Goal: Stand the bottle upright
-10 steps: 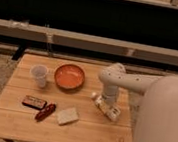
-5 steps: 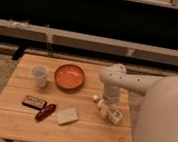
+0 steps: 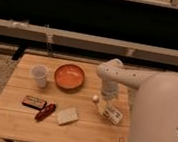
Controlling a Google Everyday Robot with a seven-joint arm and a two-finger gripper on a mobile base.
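1. Table (image 3: 87, 136): a light wooden slatted top fills the lower half of the frame, with a small dark mark near its lower right corner.
2. Bottle (image 3: 112, 114): a small white bottle lies on its side right of the table's centre. Its cap points to the upper left and its labelled body runs to the lower right. It is not upright.
3. Arm (image 3: 127, 77): a white arm enters from the large rounded white body at the right edge, bends at a rounded joint above the bottle and drops straight down toward it.
4. Gripper (image 3: 105, 101): it hangs directly over the cap end of the bottle, close to the table top. Its jaws stand wide apart. Whether they touch the bottle cannot be told from this view.
5. Bowl (image 3: 70, 77): an orange bowl sits left of the arm, near the far edge of the table.
6. Cup (image 3: 39, 74): a translucent white cup stands upright just left of the bowl.
7. Block (image 3: 67, 116): a flat pale beige block lies toward the near edge, left of the bottle and apart from it.
8. Red object (image 3: 45, 111): small and elongated, it lies just left of the block at a slant.
9. Dark packet (image 3: 34, 102): flat and rectangular, it lies left of the red object, below the cup.
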